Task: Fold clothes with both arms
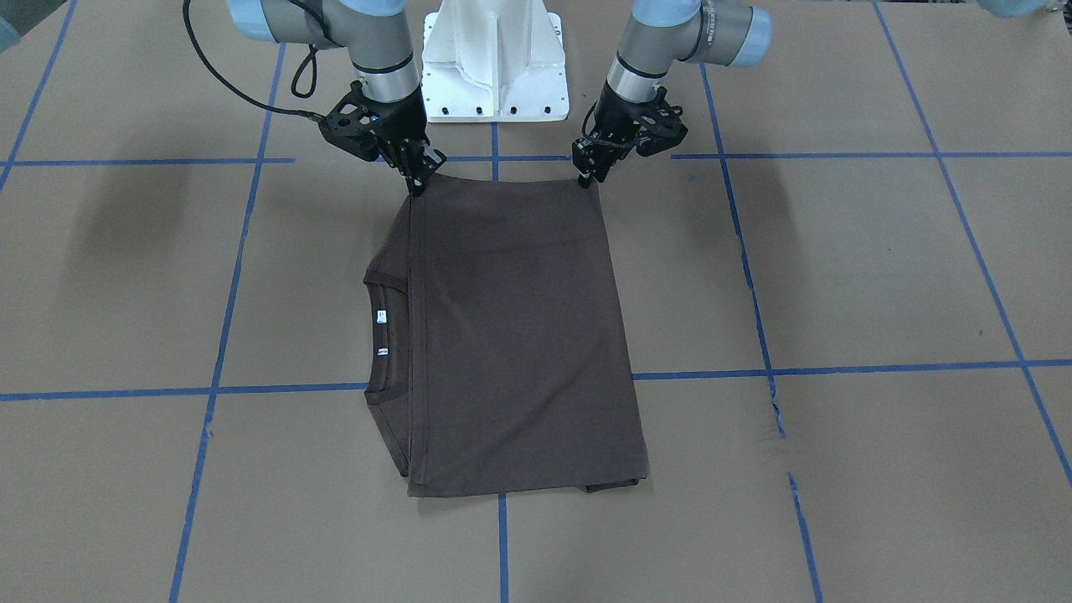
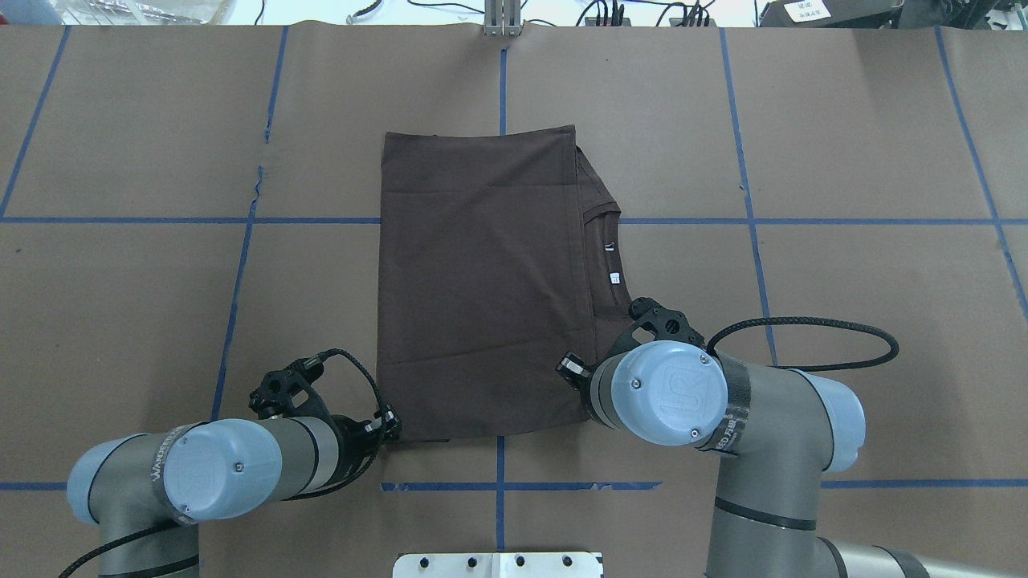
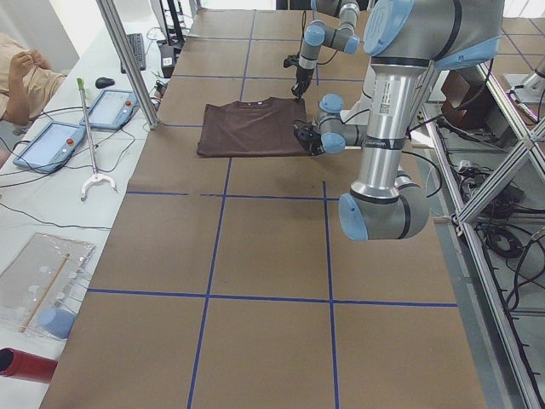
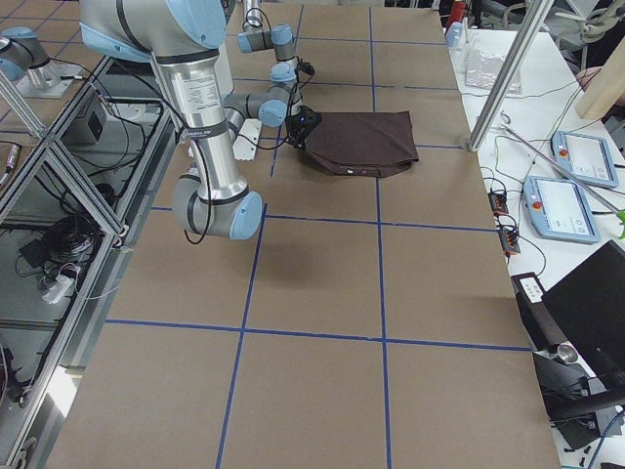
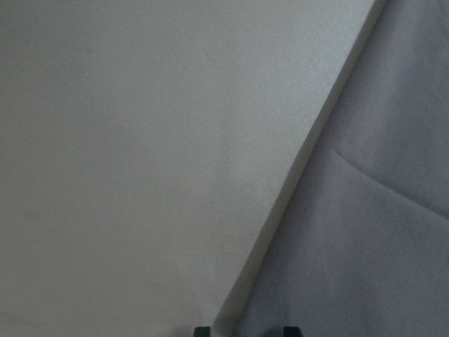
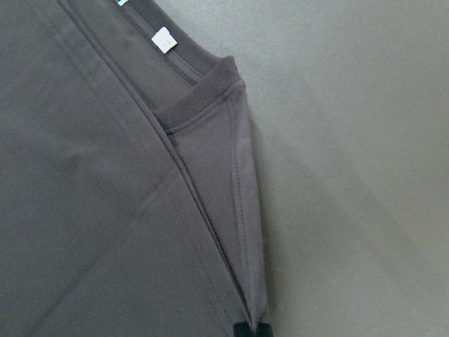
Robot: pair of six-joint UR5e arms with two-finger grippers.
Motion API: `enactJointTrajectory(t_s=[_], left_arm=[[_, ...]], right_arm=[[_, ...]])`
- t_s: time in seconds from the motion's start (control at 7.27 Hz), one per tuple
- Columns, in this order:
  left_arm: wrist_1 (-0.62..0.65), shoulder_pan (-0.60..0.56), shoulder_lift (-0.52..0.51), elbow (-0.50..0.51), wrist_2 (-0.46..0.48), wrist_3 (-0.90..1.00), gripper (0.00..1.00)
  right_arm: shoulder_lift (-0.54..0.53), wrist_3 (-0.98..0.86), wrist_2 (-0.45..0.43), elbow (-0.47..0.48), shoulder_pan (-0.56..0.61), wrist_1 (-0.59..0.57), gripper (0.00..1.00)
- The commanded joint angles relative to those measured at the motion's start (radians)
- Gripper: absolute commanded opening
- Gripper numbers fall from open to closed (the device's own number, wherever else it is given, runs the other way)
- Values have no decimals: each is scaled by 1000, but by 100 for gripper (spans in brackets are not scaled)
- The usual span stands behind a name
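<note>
The dark brown T-shirt lies folded flat on the table, its collar and white neck tags showing at one side. It also shows in the overhead view. My right gripper is shut on the shirt's near corner by the collar; the right wrist view shows its tips pinching the fabric edge. My left gripper is at the other near corner. The left wrist view shows its tips apart, with the shirt's edge between them. In the overhead view my right wrist partly hides the right gripper.
The white pedestal base stands just behind the shirt's near edge. A black cable loop lies to the right of my right arm. Blue tape lines cross the brown table. Tablets lie beyond the table's far edge.
</note>
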Motion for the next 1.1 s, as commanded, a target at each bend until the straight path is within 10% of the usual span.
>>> enactJointTrajectory(t_s=[0.0, 0.14, 0.69, 0.96], left_arm=[[0, 1, -3, 3, 0, -6, 23], [2, -1, -2, 3, 0, -6, 0], [123, -16, 24, -180, -8, -2, 0], [277, -15, 21, -353, -37, -9, 0]], right_arm=[[-1, 0, 0, -1, 0, 1, 0], [-1, 0, 0, -1, 0, 0, 0], [-7, 6, 0, 50, -11, -3, 0], [-15, 32, 0, 240, -66, -207, 0]])
